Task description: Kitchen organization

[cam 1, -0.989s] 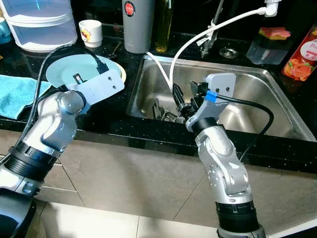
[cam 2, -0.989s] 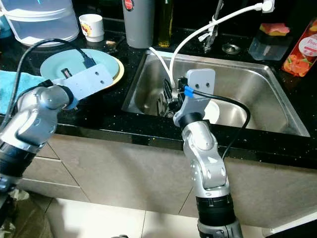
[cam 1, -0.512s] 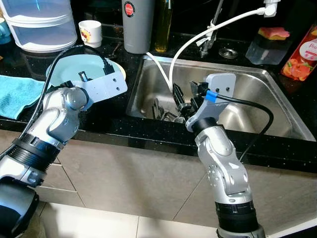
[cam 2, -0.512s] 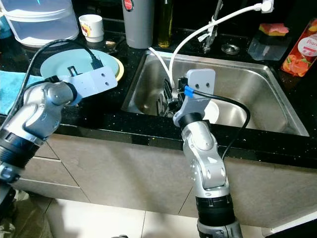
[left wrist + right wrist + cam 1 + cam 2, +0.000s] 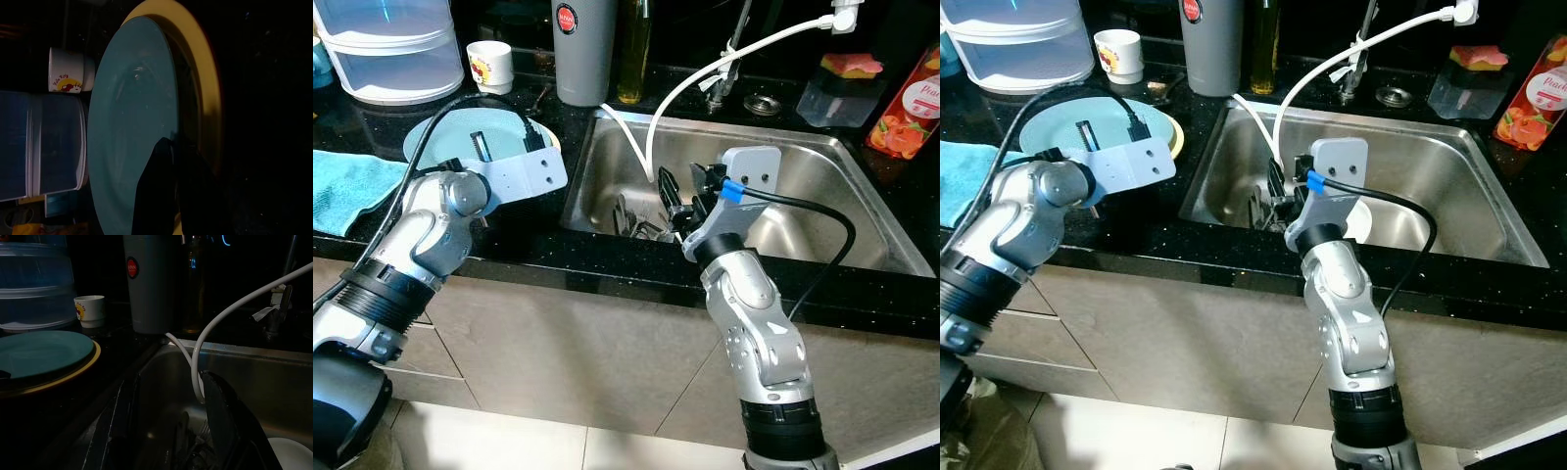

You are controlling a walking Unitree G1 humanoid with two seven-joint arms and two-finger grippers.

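A teal plate (image 5: pixel 450 132) lies on a yellow plate (image 5: pixel 554 147) on the black counter, left of the steel sink (image 5: pixel 803 166). My left gripper (image 5: pixel 481 147) hovers low over the teal plate (image 5: pixel 132 107) near its front edge, fingers (image 5: pixel 159 186) on either side of the plate's rim. My right gripper (image 5: pixel 683 191) hangs inside the sink's left half, open, above several dark utensils (image 5: pixel 636 220). Its two fingers (image 5: pixel 122 421) stand wide apart. A white dish (image 5: pixel 1359 217) lies on the sink bottom behind the right wrist.
A white hose (image 5: pixel 705 73) curves from the tap into the sink beside my right gripper. Behind the plates stand a small cup (image 5: pixel 490 65), a grey tumbler (image 5: pixel 585 49), an oil bottle (image 5: pixel 634 49) and clear containers (image 5: pixel 386 49). A blue towel (image 5: pixel 352 186) lies at left.
My left gripper has turned slightly but barely moved over the teal plate. The right arm has stayed in place in the sink.
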